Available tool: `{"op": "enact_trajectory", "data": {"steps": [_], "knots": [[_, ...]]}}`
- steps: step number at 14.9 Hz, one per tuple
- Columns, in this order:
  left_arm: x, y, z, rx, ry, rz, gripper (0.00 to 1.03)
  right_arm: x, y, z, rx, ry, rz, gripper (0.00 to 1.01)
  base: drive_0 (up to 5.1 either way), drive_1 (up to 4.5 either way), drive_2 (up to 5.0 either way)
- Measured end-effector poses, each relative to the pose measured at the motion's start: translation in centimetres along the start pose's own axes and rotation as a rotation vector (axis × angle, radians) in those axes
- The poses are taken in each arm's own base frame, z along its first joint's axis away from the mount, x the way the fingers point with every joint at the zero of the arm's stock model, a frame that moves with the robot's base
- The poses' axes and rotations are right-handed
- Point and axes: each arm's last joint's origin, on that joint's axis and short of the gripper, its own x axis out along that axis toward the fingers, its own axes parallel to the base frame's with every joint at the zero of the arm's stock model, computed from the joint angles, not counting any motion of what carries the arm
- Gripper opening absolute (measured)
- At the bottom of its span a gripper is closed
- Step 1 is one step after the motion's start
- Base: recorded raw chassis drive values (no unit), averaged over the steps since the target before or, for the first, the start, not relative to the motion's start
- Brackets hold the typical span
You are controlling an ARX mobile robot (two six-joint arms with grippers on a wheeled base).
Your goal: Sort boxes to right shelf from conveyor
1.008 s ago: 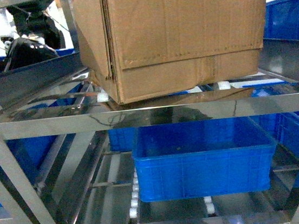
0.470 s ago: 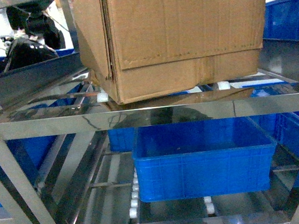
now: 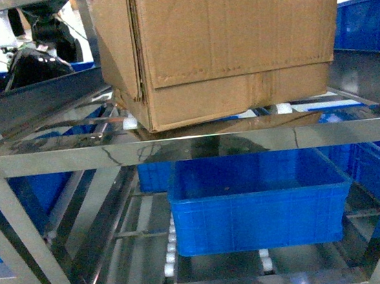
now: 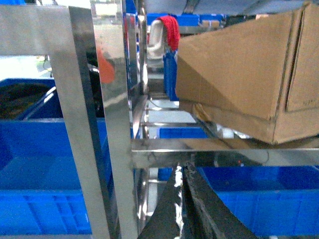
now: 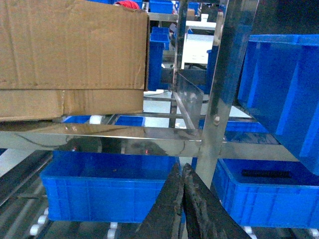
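I see the large brown corrugated cardboard box (image 3: 226, 40) upright on the shiny stainless-steel tube-frame shelf (image 3: 197, 144), over a blue plastic bin (image 3: 257, 206), its long side across my view, one corner toward me. Left gripper (image 4: 183, 199) and right gripper (image 5: 182, 201) are both clenched, empty.

Steel rack (image 3: 197, 144): cardboard box (image 3: 226, 40) upper tier, blue bin (image 3: 257, 210) apparently below.
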Motion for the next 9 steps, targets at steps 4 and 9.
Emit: {"op": "enact_trajectory", "data": {"steps": [4, 9], "knots": [[-0.8, 0.0, 0.2, 0.0, -0.01, 0.0, 0.02, -0.8, 0.0, -0.5, 0.0, -0.02, 0.0, 0.02, 0.0, 0.0, 0.0], [-1.6, 0.0, 0.2, 0.0, -0.01, 0.0, 0.02, -1.7, 0.0, -0.5, 0.0, -0.017, 0.0, 0.02, 0.0, 0.0, 0.0]]}}
